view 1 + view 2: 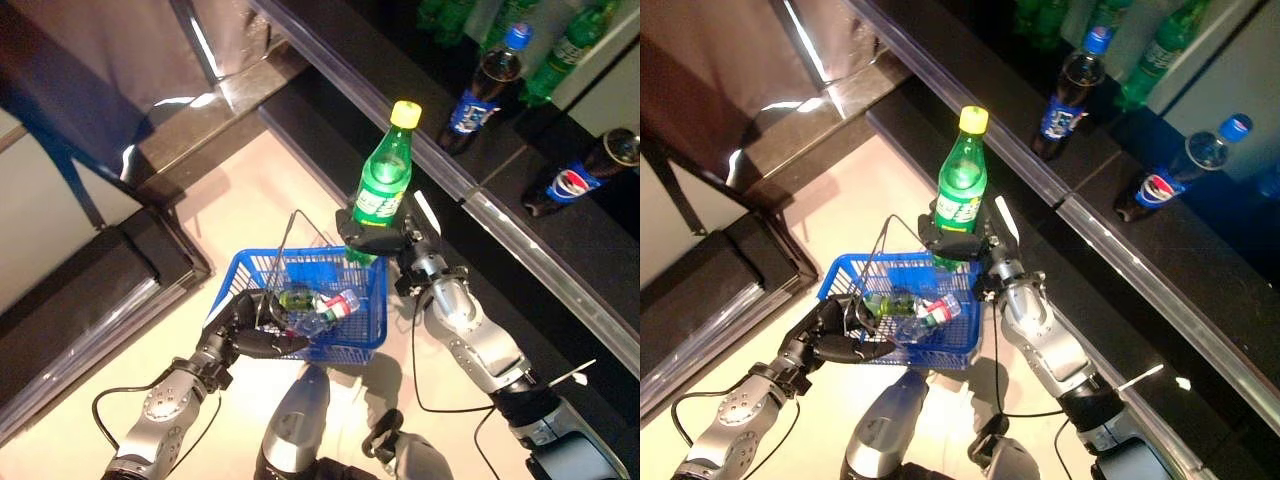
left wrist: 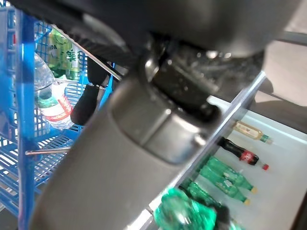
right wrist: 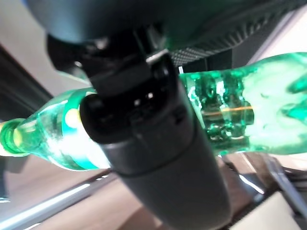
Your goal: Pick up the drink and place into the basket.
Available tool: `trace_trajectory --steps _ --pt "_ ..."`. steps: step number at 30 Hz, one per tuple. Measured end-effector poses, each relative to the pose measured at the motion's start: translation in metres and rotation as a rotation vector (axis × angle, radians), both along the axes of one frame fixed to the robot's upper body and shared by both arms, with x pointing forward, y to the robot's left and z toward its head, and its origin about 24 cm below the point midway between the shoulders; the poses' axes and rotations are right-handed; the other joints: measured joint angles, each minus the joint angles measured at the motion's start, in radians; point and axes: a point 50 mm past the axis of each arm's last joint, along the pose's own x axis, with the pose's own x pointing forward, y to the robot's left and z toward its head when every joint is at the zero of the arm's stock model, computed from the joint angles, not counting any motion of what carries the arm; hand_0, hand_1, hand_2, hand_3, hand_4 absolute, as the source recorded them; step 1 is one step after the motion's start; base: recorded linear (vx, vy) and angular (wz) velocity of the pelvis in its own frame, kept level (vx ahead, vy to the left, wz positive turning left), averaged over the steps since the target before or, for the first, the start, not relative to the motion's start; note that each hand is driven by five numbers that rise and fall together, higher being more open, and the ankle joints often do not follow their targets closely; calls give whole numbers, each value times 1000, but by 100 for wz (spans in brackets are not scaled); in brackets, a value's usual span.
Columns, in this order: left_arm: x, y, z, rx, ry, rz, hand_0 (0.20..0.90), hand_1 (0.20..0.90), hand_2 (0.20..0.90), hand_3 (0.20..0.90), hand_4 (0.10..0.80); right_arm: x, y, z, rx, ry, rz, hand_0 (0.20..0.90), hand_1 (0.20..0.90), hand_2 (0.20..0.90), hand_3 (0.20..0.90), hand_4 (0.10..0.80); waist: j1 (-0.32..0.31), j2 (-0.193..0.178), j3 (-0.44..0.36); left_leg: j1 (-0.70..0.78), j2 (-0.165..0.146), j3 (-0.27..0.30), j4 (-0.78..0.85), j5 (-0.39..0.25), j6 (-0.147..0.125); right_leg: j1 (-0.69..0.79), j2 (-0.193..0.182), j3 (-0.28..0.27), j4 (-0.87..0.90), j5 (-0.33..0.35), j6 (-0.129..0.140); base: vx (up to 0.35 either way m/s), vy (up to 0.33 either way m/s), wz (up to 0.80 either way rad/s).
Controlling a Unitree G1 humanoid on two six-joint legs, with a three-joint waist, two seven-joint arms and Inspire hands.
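Right hand point(image 1: 385, 238) clamped on upright green bottle point(image 1: 385, 180) above blue basket point(image 1: 352, 325); left hand point(image 1: 245, 330) curled round the basket's wire handle point(image 1: 282, 245).

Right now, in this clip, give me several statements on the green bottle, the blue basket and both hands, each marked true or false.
1. The right hand holds the green plastic bottle with the yellow cap upright. True.
2. That bottle already lies inside the blue wire basket. False: it is held above the basket's far edge.
3. The left hand grips the basket at its near left side. True.
4. The basket is empty. False: a clear plastic bottle with a red label and a green one lie in it.
5. Dark cola bottles with blue labels stand on the shelf beyond. True.
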Motion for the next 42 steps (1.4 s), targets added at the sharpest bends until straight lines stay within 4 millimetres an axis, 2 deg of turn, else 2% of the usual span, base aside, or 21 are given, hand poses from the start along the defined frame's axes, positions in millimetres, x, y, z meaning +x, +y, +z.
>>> trace_trajectory --steps 2,6,12,20,24,28,32,37,42 --pt "0 -1 2 -2 -7 -13 300 300 300 200 100 0 4 -6 -1 26 3 300 300 300 200 100 5 -1 0 0 -6 -4 0 0 0 3 1 -2 0 -3 3 23 -10 7" --pt "1 2 9 -52 -14 -30 300 300 300 200 100 2 13 -31 -15 127 -4 300 300 300 200 100 12 -1 0 -2 -14 -21 6 0 0 11 -4 -21 7 -10 5 23 -12 13" --pt "1 -7 18 -122 -27 -120 300 300 300 200 100 6 9 -77 -95 303 -70 300 300 300 200 100 35 -3 1 -4 -20 -32 15 -8 -2 5 -20 -25 34 -30 2 9 -4 7" --pt "-1 -16 18 -133 -9 -202 300 300 300 200 100 -2 18 -117 -213 422 -75 300 300 300 200 100 35 -3 1 -6 -21 -33 16 -6 -7 -9 -26 -25 48 -39 1 0 0 0" --pt "-1 -19 17 -123 -4 -219 300 300 300 200 100 2 13 -127 -308 454 -90 300 300 300 200 100 34 -3 1 -8 -22 -32 15 -5 -4 -12 -28 -25 49 -40 2 0 0 0" --pt "-1 -22 17 -116 13 -237 300 300 300 200 100 8 7 -138 -503 489 -76 300 300 300 200 100 40 -3 0 -13 -22 -33 14 -6 -5 -19 -28 -25 50 -44 2 0 0 0" --pt "2 -24 18 -113 26 -258 300 300 300 200 100 10 5 -150 -751 540 28 300 300 300 200 100 59 -3 0 -19 -23 -33 15 -6 -5 -25 -28 -27 49 -47 3 3 -20 -1" --pt "1 -31 20 -107 29 -300 300 300 300 200 100 13 -6 -157 -1027 574 83 300 300 300 200 100 83 -3 0 -20 -25 -35 15 -6 -5 -24 -28 -30 47 -49 3 6 -8 1" --pt "1 -36 24 -102 33 -328 300 300 300 200 100 12 -14 -165 -1097 647 81 300 300 300 200 100 86 -4 0 -20 -28 -49 15 -7 -6 -14 -28 -50 48 -53 2 13 -8 9"
